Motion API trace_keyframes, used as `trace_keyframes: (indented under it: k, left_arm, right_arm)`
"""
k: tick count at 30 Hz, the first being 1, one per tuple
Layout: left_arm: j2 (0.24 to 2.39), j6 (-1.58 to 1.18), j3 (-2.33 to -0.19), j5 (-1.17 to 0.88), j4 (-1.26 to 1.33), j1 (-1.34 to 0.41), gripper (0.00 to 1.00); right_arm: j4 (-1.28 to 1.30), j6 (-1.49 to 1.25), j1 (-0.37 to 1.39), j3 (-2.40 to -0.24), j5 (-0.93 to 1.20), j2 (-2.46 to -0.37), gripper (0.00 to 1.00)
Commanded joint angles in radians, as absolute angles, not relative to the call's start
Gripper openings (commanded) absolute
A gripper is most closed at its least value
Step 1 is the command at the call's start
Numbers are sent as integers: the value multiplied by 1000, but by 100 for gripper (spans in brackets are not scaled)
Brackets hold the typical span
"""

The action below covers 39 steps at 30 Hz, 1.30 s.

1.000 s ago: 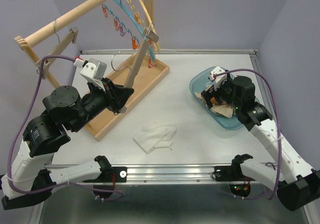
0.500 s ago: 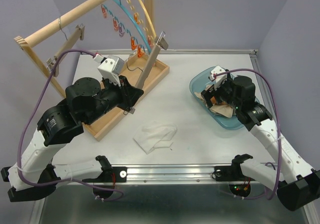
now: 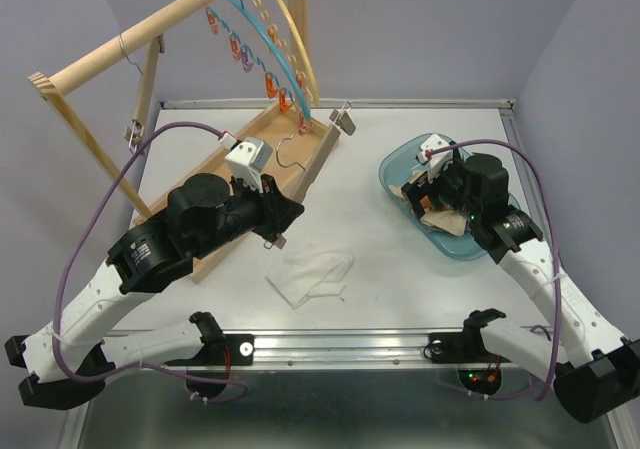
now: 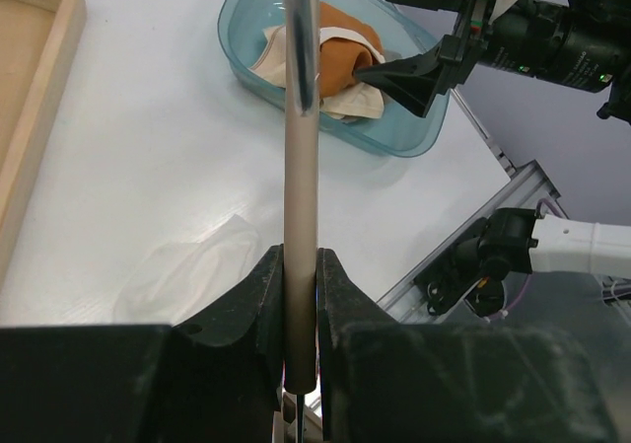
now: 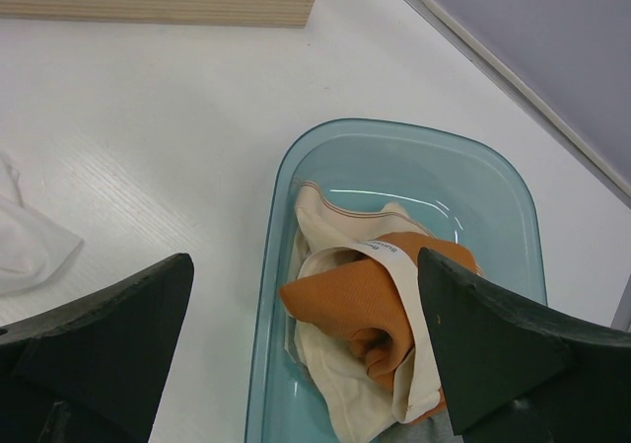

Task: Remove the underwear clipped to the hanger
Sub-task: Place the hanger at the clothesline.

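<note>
My left gripper (image 3: 274,221) (image 4: 299,295) is shut on the beige bar of a hanger (image 3: 318,164) (image 4: 299,157). The bar slants over the wooden tray's (image 3: 213,252) right side, a metal clip (image 3: 343,121) at its far end. No cloth shows on it. White underwear (image 3: 310,274) (image 4: 192,270) (image 5: 25,241) lies crumpled on the table just in front of that gripper. Rust-orange underwear (image 5: 365,300) (image 4: 340,53) and cream underwear (image 5: 335,221) lie in a teal bin (image 3: 392,174) (image 5: 271,265). My right gripper (image 3: 425,184) (image 5: 305,256) hangs open over the bin, holding nothing.
A wooden rail (image 3: 150,31) runs at the back left, with another clip hanger (image 3: 143,94) dangling from it. A hoop hanger with coloured pegs (image 3: 262,49) hangs behind the tray, and the held hanger's wire hook (image 3: 290,149) juts over the tray. Walls close in on both sides.
My left arm has swung right and down with the hanger, carrying its far end from the rack towards the table's middle. The hanger on the rail now hangs straighter. The right arm stayed still.
</note>
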<state>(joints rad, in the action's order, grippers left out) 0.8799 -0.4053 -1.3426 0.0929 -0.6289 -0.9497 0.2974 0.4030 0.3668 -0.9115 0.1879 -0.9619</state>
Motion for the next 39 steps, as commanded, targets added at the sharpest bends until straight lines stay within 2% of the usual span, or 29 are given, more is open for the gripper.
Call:
trace_keyframes:
  k: [1,12,19,23,28,31,34,39]
  left_arm:
    - [856,-422,-1304,55,-486,-956,0]
    - [859,-442,-1186,5,-388,-968,0]
    - [882,-422,-1213,17,-376,-1023,0]
    - [928,-405,-1319,64,-414,-1078,0]
    - [1015,-403,-1468,153,-484,-1228,0]
    - [1092,-406,-1656,250,-567,-1314,0]
    - [1150,-417,-1806,359,-681,-1331,0]
    - [1149,-451,-1919,587,-791,-1331,0]
  right_arm:
    - [239,400,364,-897,187,-942,100]
    - [238,405,364,-894,184,-948,100]
    - [238,408,364,-894,183,-953,100]
    - [236,408,364,-894,183,-954,100]
    - [236,408,364,-894,183,-956,100]
    - [236,408,364,-893,183,-953,100]
    - [236,408,364,-890,184,-945,100]
    - [236,408,364,-885,189,-934,100]
